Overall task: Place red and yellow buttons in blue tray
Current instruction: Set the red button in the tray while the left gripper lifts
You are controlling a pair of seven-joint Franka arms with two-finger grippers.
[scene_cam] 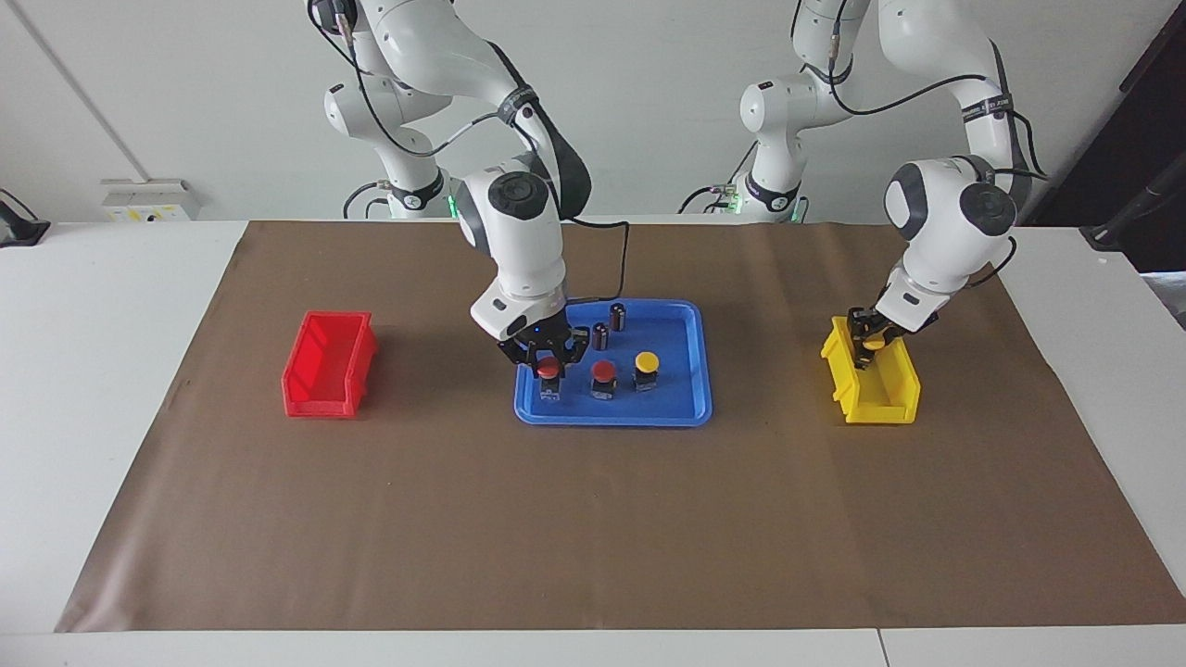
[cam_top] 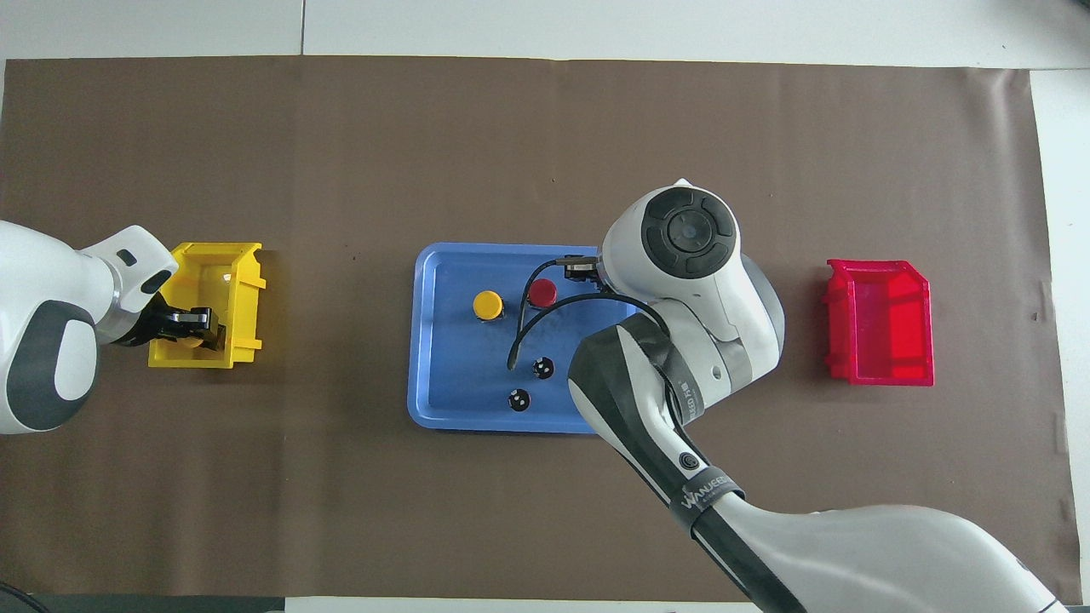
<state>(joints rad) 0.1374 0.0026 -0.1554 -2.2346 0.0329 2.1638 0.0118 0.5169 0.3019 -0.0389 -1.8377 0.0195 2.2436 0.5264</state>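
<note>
The blue tray [scene_cam: 669, 400] lies mid-table and also shows in the overhead view [cam_top: 451, 387]. On it stand a red button [scene_cam: 603, 374] [cam_top: 542, 292] and a yellow button [scene_cam: 646, 364] [cam_top: 487, 304]. My right gripper [scene_cam: 549, 363] is low over the tray's end toward the right arm, shut on a second red button [scene_cam: 549, 370] whose base is a little above the tray floor. My arm hides this button in the overhead view. My left gripper [scene_cam: 871, 345] [cam_top: 192, 330] is down in the yellow bin [scene_cam: 878, 400], closing on a second yellow button [scene_cam: 872, 344].
Two dark capless cylinders [scene_cam: 600, 335] [scene_cam: 618, 317] stand in the tray, nearer to the robots than the buttons. A small red bin [scene_cam: 326, 371] [cam_top: 881, 328] sits toward the right arm's end. A brown mat [scene_cam: 593, 519] covers the table.
</note>
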